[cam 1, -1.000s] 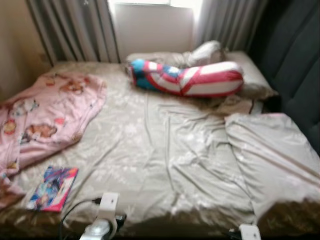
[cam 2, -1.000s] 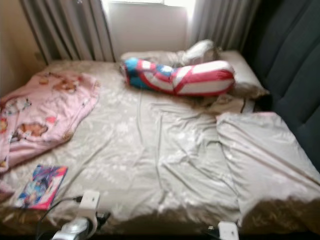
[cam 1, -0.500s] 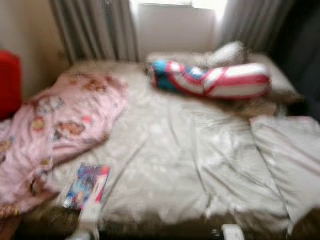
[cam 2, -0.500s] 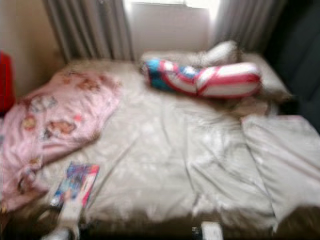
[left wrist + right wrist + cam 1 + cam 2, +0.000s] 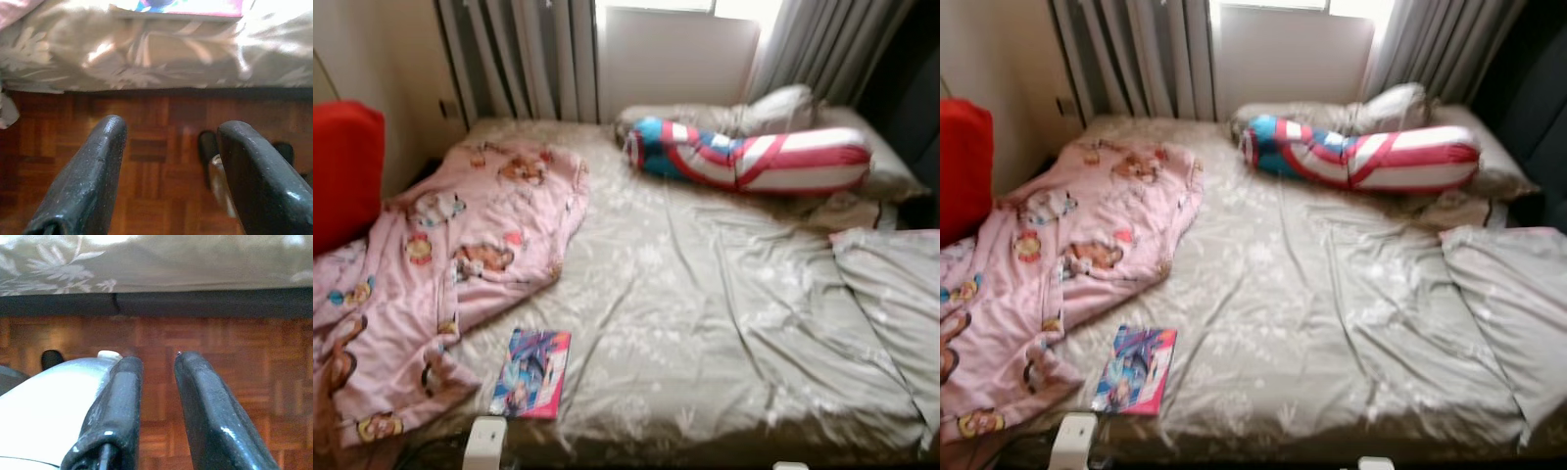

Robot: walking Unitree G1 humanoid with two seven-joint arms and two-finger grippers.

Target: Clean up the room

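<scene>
A wide bed (image 5: 705, 313) with a beige flowered sheet lies before me. A crumpled pink cartoon blanket (image 5: 460, 255) covers its left side and hangs over the near corner. A colourful book (image 5: 531, 372) lies flat near the front edge; its edge also appears in the left wrist view (image 5: 181, 6). A red, white and blue bolster (image 5: 749, 162) rests at the far end by grey pillows (image 5: 783, 108). My left gripper (image 5: 173, 129) hangs open and empty over parquet floor (image 5: 146, 147), just short of the bed's front. My right gripper (image 5: 159, 361) is partly open, low over the floor.
A red cushion or seat back (image 5: 342, 171) stands at the left against the wall. A loose beige cover (image 5: 891, 284) is bunched at the bed's right side. Grey curtains (image 5: 519, 59) and a window lie beyond the bed. A dark bed base (image 5: 195, 303) runs above the parquet.
The camera has swung to the left, so the whole scene has slid to the right and the red cushion has come into view. Nothing on the bed has moved.
</scene>
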